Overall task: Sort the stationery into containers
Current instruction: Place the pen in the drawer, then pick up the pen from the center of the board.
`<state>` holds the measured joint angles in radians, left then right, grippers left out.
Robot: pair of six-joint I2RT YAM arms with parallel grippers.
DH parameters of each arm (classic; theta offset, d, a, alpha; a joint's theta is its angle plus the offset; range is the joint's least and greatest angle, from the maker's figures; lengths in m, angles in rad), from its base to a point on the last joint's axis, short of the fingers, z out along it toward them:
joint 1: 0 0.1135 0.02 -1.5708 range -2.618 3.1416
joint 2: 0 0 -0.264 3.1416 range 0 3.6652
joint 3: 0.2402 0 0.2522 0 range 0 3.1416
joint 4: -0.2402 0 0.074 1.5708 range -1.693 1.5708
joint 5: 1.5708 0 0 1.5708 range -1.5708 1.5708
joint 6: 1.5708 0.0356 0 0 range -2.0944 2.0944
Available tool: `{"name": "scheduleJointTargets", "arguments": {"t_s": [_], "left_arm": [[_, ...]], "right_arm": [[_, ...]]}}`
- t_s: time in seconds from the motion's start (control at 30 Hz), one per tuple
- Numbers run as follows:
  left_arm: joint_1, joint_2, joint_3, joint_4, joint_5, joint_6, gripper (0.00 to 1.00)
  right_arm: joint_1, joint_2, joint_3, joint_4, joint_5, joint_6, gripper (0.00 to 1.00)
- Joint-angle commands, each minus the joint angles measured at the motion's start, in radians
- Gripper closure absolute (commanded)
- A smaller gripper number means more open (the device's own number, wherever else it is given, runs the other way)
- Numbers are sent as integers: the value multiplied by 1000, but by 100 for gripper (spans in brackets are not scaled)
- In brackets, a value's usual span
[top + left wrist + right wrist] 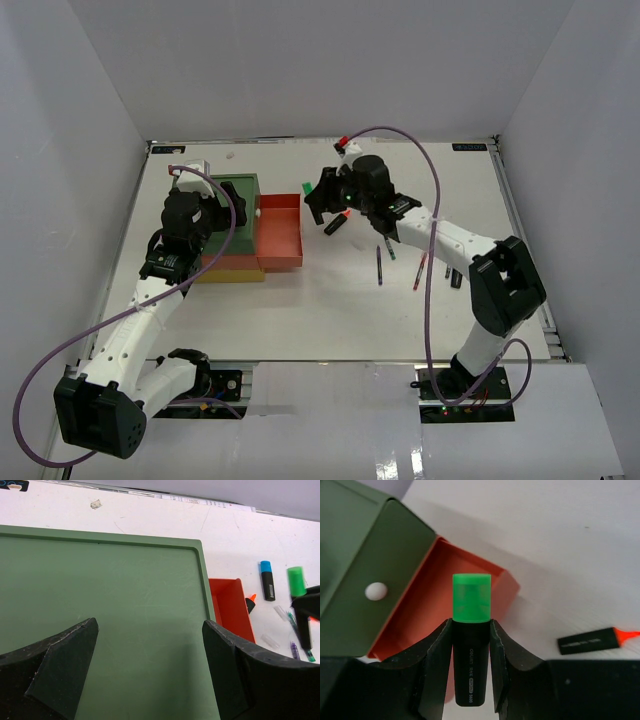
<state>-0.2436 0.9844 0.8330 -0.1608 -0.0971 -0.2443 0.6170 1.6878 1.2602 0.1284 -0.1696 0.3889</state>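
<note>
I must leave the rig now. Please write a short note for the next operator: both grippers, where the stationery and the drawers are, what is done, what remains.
Left gripper: open, holding nothing, above the flat green top tier.
Right gripper: shut on the stubby black highlighter with green cap, in the air beside the open drawer, not over it.
Red-orange plastic drawer: pulled open; no item shows inside.
On the white table: orange-tipped black highlighter, blue-capped black highlighter, thin pens.
Done: drawer opened, one highlighter picked up. Left: drop it in, then sort the rest.
</note>
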Motion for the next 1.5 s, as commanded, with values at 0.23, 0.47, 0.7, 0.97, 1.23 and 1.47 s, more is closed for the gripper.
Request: {"name": "scheduleJointTargets", "arguments": {"t_s": [0.23,0.47,0.7,0.97,1.23,1.47], "left_arm": [[0,2,-11,-105,25,-21,4],[0,0,-9,-105,27,-23,4],[0,0,-9,-106,25,-23,4],[-2,3,-8,-109,28,-23,4],[0,10,-6,-109,30,-24,4],[0,13,-6,-109,34,-24,4]], "right_arm": [[148,138,128,152,-5,163,50],[158,141,119,146,36,142,33],[89,55,97,39,249,-25,33],[-111,156,137,-85,357,-113,31],[-194,355,258,-127,401,-111,31],[-203,476,335,-174,426,-104,34]]}}
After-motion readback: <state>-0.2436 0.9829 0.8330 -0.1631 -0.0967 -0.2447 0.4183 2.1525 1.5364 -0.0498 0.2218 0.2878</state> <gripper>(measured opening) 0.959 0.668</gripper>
